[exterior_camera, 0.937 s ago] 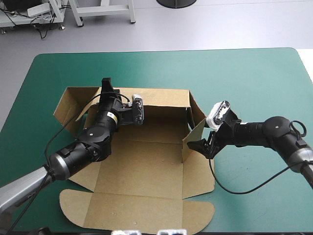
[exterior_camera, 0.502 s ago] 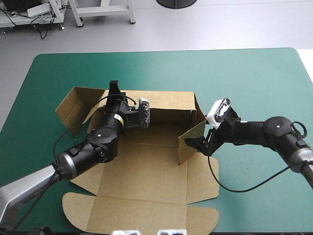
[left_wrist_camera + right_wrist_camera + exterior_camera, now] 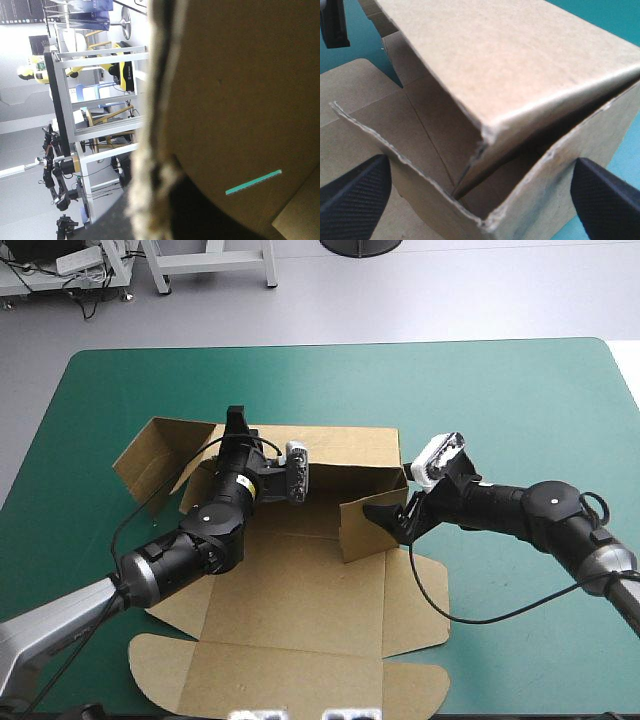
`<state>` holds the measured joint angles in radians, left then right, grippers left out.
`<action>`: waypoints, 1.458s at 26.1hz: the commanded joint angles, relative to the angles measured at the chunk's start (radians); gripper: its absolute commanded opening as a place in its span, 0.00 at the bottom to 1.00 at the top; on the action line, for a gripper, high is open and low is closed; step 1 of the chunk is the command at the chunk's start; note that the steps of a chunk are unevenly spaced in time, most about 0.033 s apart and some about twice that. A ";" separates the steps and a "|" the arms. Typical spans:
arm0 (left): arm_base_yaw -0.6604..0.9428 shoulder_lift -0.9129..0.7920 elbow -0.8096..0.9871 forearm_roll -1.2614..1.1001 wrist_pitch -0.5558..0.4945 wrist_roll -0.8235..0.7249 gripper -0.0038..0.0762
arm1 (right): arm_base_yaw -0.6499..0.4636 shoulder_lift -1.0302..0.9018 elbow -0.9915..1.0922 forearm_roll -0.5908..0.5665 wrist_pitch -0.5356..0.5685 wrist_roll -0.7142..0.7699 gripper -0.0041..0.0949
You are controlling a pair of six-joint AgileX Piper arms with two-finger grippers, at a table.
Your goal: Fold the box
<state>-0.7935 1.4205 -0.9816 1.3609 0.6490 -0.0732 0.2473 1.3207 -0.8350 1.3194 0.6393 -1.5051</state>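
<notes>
Currently right gripper [image 3: 385, 518], open, straddles the raised right flap [image 3: 362, 528] of the box [image 3: 300, 585]; left gripper [image 3: 236, 430] clamps the rear wall [image 3: 345, 445].

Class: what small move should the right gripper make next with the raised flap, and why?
Probably the right gripper should set the flap square to the far wall, along the crease of the right panel. Its jaws stand open around the flap, which stands upright but angled in over the base; the right panel lies flat.

One box [image 3: 300, 585], one table [image 3: 500, 390], two hands: left hand [image 3: 236, 421], right hand [image 3: 388, 519].
</notes>
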 commanded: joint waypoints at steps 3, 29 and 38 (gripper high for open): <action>-0.010 -0.023 -0.028 -0.029 0.012 -0.014 0.04 | 0.086 -0.029 -0.023 0.051 -0.140 0.035 0.95; -0.038 -0.025 -0.028 0.006 -0.056 -0.047 0.04 | 0.094 -0.029 -0.023 0.022 -0.033 0.170 0.03; -0.066 -0.068 -0.028 -0.018 -0.094 -0.131 0.52 | 0.094 -0.029 -0.023 0.017 -0.107 0.200 0.02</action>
<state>-0.8332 1.4084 -0.9813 1.3140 0.6121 -0.1432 0.3282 1.3204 -0.8328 1.3040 0.4311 -1.3092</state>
